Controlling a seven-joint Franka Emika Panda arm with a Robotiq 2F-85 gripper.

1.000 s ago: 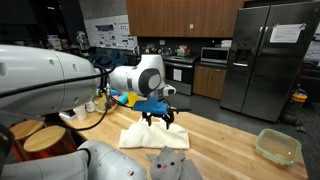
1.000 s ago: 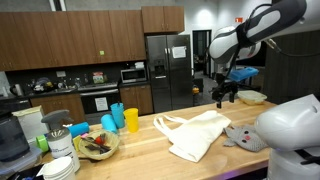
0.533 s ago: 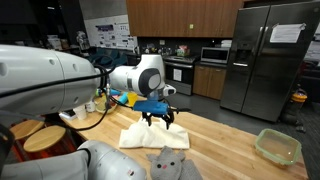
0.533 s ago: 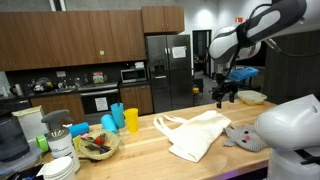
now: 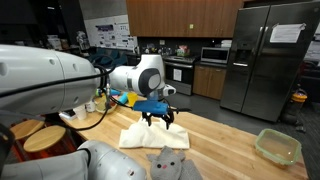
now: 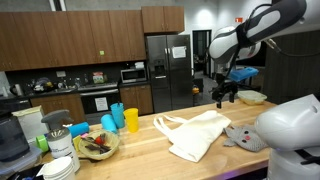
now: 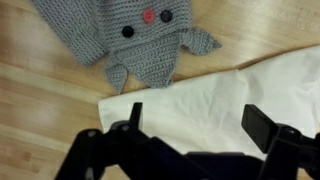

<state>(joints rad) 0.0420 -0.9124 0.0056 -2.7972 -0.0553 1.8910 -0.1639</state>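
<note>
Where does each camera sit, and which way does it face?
An exterior view: beside the wooden counter, facing the fridge; arm and open gripper above a cream cloth.
An exterior view: behind the cups, looking along the counter; arm enters upper right.
Wrist view: looks down; gripper at bottom, grey knitted toy at top.
All share cloth and toy.

The arm [image 6: 262, 28] is reaching out level, its wrist [image 5: 149, 76] bending downward — the gripper [image 5: 160, 118] is pointing straight down, hanging in the air, jaws standing wide apart, gripping nothing.
</note>
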